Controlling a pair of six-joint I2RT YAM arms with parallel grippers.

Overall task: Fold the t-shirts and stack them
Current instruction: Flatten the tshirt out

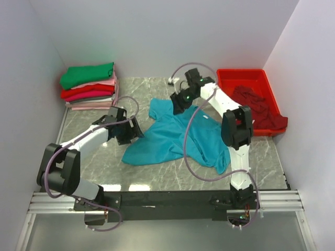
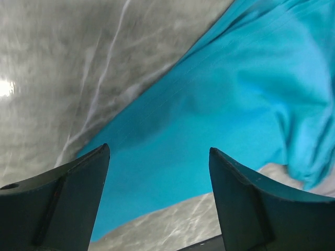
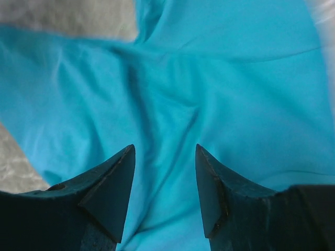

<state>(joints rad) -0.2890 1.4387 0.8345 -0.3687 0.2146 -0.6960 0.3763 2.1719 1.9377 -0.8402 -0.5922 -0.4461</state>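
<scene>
Beyond the black base rail (image 1: 167,200), white arms (image 1: 86,140) are being looped by mauve cables (image 1: 187,152); the left gripper (image 2: 157,151) and right gripper (image 3: 165,149) are being shown dark-fingered.

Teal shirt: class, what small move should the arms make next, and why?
The teal shirt lies crumpled on the table. The left tool is open over its edge and the right tool is open over a wrinkle; neither grips anything. So probably: lower both and pinch the cloth.
</scene>
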